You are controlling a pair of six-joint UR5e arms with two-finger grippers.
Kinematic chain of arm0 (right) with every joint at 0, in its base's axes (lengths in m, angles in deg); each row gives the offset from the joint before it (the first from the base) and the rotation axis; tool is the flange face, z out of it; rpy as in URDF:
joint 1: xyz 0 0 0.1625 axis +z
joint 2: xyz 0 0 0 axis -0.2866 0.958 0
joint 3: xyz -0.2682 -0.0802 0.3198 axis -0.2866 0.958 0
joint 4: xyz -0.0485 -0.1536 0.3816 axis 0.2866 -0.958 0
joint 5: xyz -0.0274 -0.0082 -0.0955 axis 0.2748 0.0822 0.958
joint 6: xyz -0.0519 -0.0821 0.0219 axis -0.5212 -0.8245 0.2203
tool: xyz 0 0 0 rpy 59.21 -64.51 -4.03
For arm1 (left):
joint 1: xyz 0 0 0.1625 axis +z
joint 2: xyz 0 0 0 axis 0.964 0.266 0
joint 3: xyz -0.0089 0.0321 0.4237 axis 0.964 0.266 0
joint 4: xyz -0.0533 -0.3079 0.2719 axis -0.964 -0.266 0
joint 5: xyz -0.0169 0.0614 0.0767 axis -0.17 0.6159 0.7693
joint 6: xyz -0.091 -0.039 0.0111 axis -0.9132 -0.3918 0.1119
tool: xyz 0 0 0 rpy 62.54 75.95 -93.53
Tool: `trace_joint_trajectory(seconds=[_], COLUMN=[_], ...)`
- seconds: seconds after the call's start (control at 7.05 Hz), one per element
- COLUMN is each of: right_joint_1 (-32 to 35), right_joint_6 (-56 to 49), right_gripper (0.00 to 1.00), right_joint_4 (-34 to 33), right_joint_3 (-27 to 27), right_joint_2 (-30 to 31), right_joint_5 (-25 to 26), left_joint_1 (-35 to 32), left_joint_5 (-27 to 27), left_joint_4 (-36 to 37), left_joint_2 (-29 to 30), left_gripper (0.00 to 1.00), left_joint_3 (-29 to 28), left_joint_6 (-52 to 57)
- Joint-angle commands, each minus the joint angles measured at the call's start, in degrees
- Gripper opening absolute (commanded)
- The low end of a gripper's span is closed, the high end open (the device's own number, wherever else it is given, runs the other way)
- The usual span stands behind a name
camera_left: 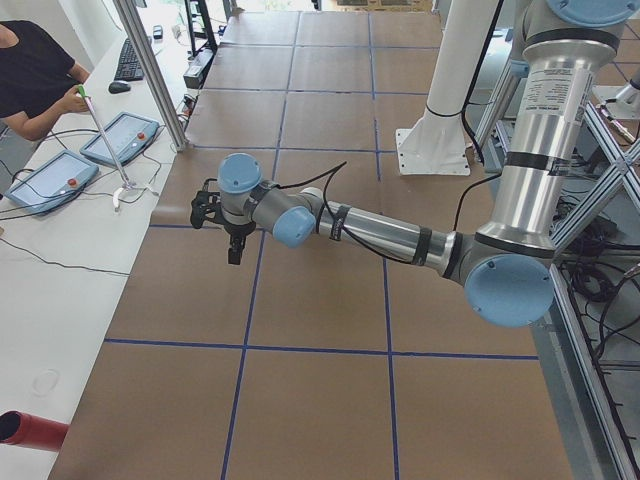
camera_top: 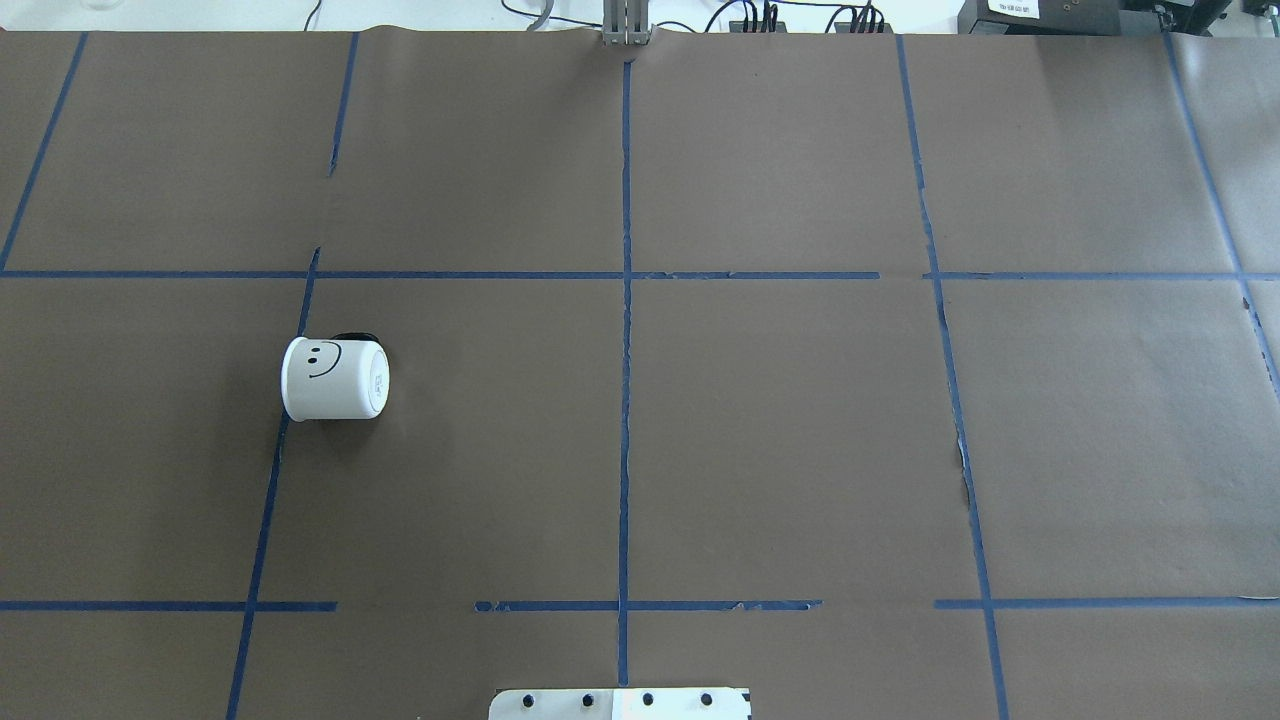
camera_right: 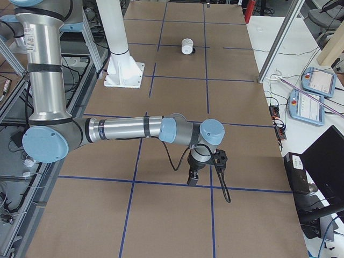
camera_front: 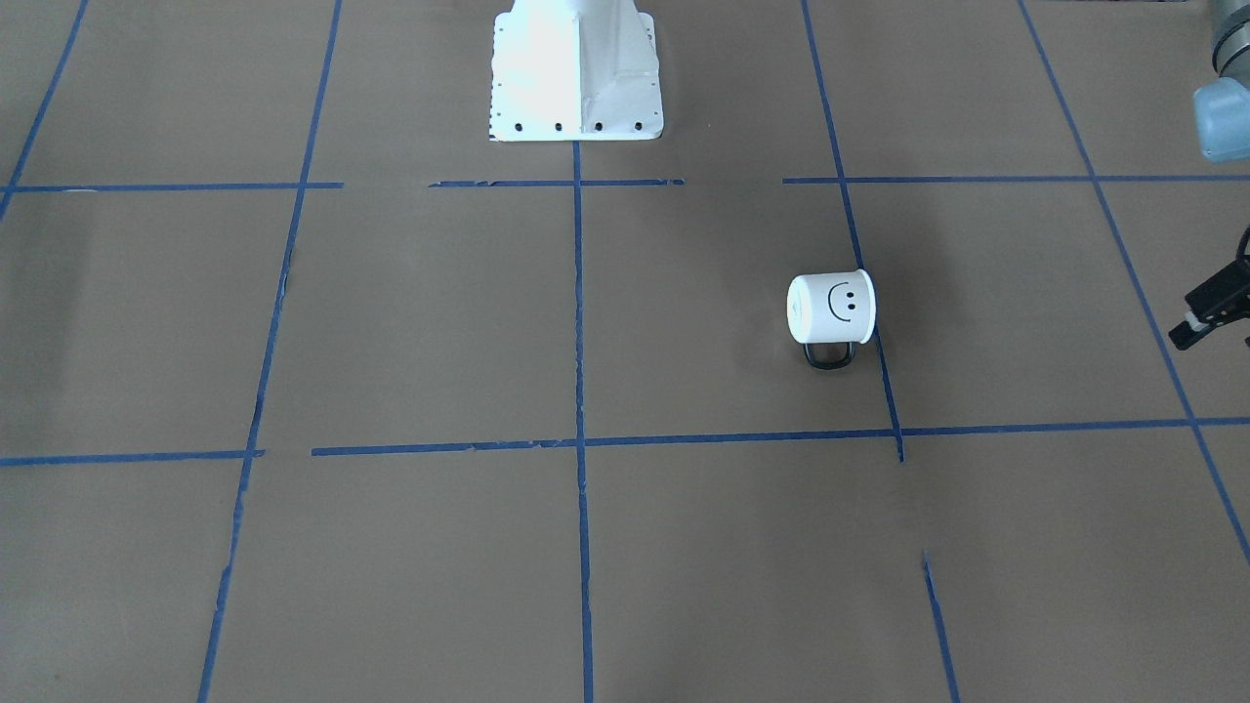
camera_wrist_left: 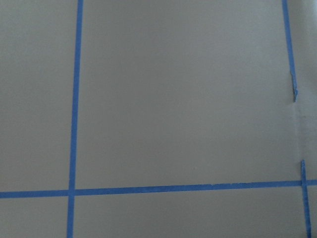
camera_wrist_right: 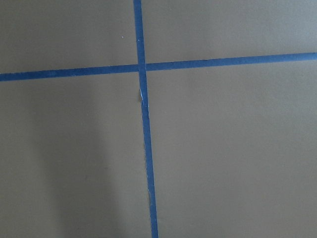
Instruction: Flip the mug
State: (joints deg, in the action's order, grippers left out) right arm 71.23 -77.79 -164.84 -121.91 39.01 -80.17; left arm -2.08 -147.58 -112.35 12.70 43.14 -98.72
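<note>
The white mug [camera_front: 830, 308] with a black smiley lies on its side on the brown table, its dark handle toward the operators' side. Its closed base faces the table's middle in the overhead view [camera_top: 333, 378]. It shows small and far in the exterior right view [camera_right: 187, 46]. My left gripper [camera_front: 1209, 314] hangs at the front view's right edge, well apart from the mug, partly cut off; it is open. It also shows in the exterior left view [camera_left: 233, 248]. My right gripper [camera_right: 192, 179] hovers over the table's other end; it is open.
The robot's white base mount [camera_front: 576, 73] stands at the table's robot side. Blue tape lines [camera_top: 626, 300] grid the brown paper. An operator [camera_left: 30, 70] and control pendants [camera_left: 118, 138] are beside the table's far edge. A red object [camera_left: 25, 428] lies off the table.
</note>
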Motion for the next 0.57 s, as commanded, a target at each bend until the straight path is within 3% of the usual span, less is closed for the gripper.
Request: trace_joint_trajectory(seconds=[0.0, 0.14, 0.28, 0.43], right_joint_1=[0.0, 0.0, 0.0, 0.0], right_joint_6=[0.0, 0.0, 0.0, 0.0], right_gripper=[1.00, 1.00, 1.00, 1.00], right_joint_4=[0.0, 0.0, 0.0, 0.0], right_joint_3=[0.0, 0.0, 0.0, 0.0], right_joint_2=[0.0, 0.0, 0.0, 0.0], right_joint_5=[0.0, 0.0, 0.0, 0.0], left_joint_1=[3.2, 4.3, 5.9, 7.2], left_joint_5=[-0.6, -0.5, -0.4, -0.4], left_joint_4=[-24.7, -38.2, -46.9, -50.4], left_joint_2=[-6.6, -8.2, -8.2, -8.2], left_gripper=[1.00, 1.00, 1.00, 1.00], left_joint_3=[-4.0, -9.0, -12.3, -13.0], left_joint_6=[-10.2, -16.0, -22.8, -27.0])
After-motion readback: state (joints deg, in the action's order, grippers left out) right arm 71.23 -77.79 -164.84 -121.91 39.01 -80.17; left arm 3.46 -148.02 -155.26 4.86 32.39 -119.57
